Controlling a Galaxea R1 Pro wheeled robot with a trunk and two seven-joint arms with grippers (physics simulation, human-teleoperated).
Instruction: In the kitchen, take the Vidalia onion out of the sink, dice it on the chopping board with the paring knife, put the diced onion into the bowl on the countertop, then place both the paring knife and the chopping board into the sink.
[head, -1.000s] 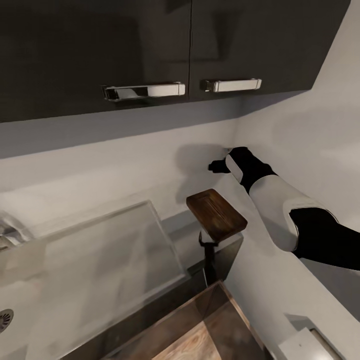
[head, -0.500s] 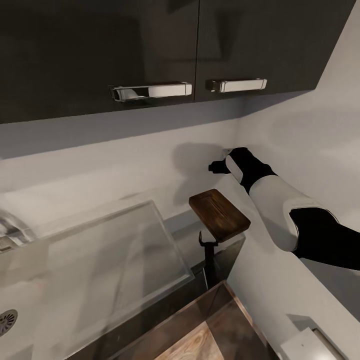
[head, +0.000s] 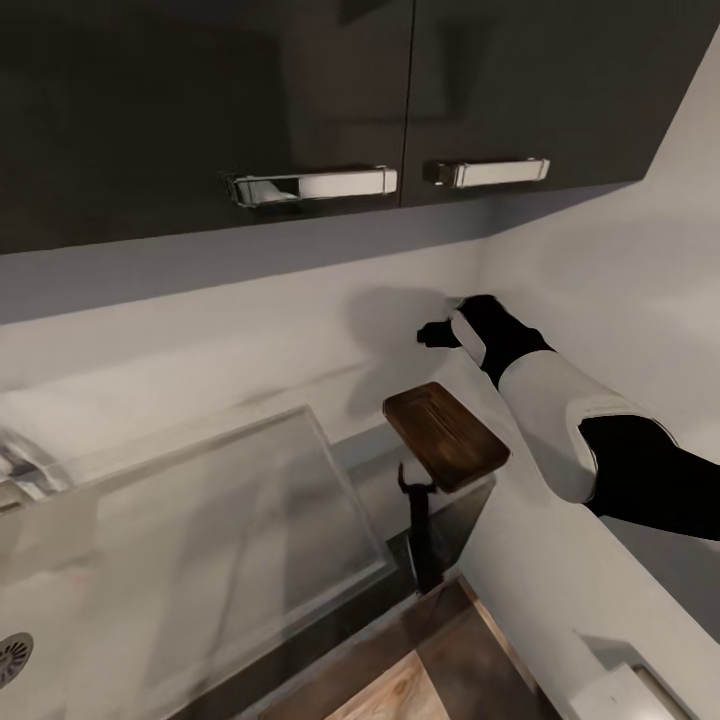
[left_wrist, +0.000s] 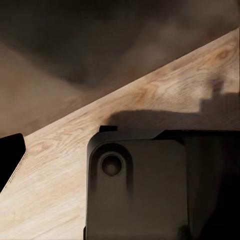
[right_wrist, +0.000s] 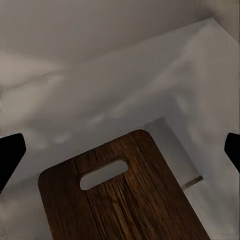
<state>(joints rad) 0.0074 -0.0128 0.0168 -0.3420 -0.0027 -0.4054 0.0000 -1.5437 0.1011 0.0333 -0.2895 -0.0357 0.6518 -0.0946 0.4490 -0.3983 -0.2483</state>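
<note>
The brown chopping board (head: 446, 436) lies at the back right corner of the dark countertop (head: 462, 515), by the wall, its slot handle (right_wrist: 103, 173) toward the wall. My right gripper (head: 432, 333) hangs above the board's far end, close to the wall. It is open, with black fingertips (right_wrist: 10, 156) at both edges of the right wrist view and nothing between them. The sink's steel drainboard (head: 200, 520) and drain (head: 10, 657) lie to the left. My left gripper (left_wrist: 120, 160) points down at pale wood floor, one fingertip (left_wrist: 10, 159) far out to the side. Onion, paring knife and bowl are out of view.
Black upper cabinets (head: 200, 90) with chrome handles (head: 310, 185) hang overhead. White walls meet in the corner behind the board. A dark forked shape (head: 418, 520) shows on the glossy countertop below the board. A dark robot part (left_wrist: 137, 190) sits over the floor.
The whole head view has shifted: cabinets, handles and board sit slightly further right, so the camera turned. My right arm keeps its pose above the board.
</note>
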